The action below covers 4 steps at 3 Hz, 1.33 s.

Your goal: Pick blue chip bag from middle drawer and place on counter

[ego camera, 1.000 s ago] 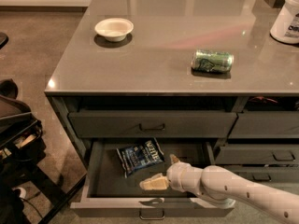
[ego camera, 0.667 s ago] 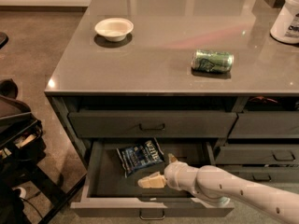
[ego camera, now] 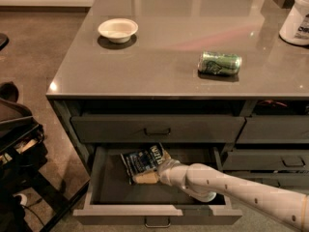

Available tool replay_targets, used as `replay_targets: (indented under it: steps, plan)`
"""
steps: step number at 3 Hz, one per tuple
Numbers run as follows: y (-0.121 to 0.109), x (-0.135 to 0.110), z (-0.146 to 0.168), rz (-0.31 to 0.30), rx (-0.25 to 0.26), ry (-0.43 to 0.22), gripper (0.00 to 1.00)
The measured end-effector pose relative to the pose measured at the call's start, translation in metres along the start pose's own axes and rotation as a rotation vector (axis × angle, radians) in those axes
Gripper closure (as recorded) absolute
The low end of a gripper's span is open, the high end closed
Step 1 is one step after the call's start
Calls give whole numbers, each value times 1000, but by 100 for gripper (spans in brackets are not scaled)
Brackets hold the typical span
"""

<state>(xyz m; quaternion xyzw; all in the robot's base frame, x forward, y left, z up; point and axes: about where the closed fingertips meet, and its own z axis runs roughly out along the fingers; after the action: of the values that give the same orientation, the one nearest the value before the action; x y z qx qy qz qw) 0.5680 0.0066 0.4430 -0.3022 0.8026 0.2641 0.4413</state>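
The blue chip bag (ego camera: pixel 141 159) lies toward the back edge of the middle drawer (ego camera: pixel 116 187); your gripper (ego camera: pixel 146 178) meets its front edge; the jaws stand open; pinch firmly before lifting clear.

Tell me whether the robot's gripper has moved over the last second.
Yes. The gripper has shifted left and toward the back of the open dark-grey middle drawer, reaching the crinkly dark-blue chip bag.

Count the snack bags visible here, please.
1: the blue chip bag lies in the open middle drawer, with the end effector at its lower edge. Others may hide under the arm.
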Motion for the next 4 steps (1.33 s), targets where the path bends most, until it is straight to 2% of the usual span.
replay_targets:
  steps: [2, 3, 4]
  plan:
    - [2, 19, 44, 21, 42, 7, 0]
    - [6, 9, 64, -24, 68, -21, 0]
    - [5, 9, 64, -25, 72, -22, 0]
